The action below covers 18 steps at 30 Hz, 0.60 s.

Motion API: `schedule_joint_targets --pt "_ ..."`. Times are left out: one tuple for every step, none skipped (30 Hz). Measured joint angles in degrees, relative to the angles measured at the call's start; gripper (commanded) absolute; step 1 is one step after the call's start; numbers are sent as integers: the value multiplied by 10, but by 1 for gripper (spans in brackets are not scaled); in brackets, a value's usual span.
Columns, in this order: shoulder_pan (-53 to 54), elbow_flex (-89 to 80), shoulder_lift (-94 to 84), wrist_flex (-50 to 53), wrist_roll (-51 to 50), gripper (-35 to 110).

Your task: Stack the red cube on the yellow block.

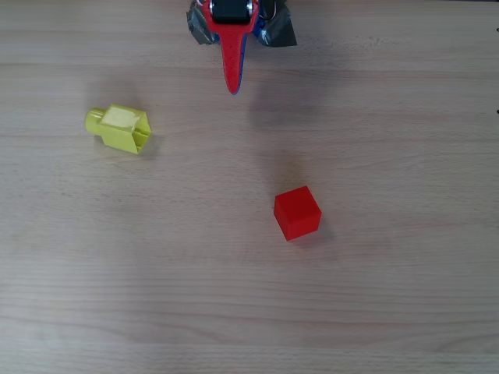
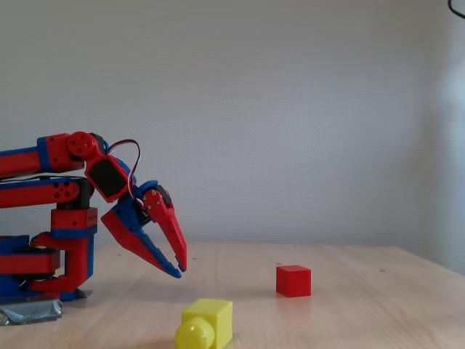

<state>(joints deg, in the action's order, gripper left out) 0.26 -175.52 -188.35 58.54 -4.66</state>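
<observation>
In the fixed view, the yellow block [image 2: 206, 323] lies nearest, at the bottom of the frame a little left of centre, on its side with its round stub facing the camera. Behind it and to the right, the red cube [image 2: 293, 281] sits flat on the table [image 2: 378, 313], right of centre, well apart from the block. Further left, the gripper [image 2: 180, 267] hangs tips-down just above the wood, its red finger and blue finger pressed together at the points, holding nothing. The red-and-blue arm [image 2: 58, 196] folds back to its base at the left edge, where grey tape [image 2: 29, 313] shows beneath it. A plain pale wall fills the background.

In the overhead view, the cube [image 1: 297, 213] lies right of centre, slightly below the middle, turned a little askew. The block [image 1: 121, 128] lies in the upper left, stub pointing left, hollow end to the right. The gripper [image 1: 233, 87] points down-frame from the top centre, clenched and empty, well away from both pieces, with tape [image 1: 277, 31] beside its mount.
</observation>
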Motion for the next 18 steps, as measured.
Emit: schedule_joint_targets --pt "0 2 1 1 -1 5" --pt "0 4 2 -7 -1 7" --pt "0 11 39 -35 -1 8" --pt "-3 23 90 -56 -1 8" --pt "-8 38 127 -61 -1 8" --pt "-11 47 142 -62 1 8" --pt "-15 56 149 -62 1 7" --pt "-18 62 154 -62 1 6" --pt "-18 62 159 -59 -1 6" --pt "-16 62 159 -50 -1 6" --pt "-15 62 148 -48 -1 7" --pt "-15 62 131 -48 -1 7" --pt "-15 62 120 -48 -1 8" --pt "-16 62 118 -48 -1 9" --pt "-16 63 123 -48 -5 9" --pt "-15 69 133 -48 -7 10" --pt "-15 83 142 -48 -9 10" --pt "-15 113 172 -48 -13 10"
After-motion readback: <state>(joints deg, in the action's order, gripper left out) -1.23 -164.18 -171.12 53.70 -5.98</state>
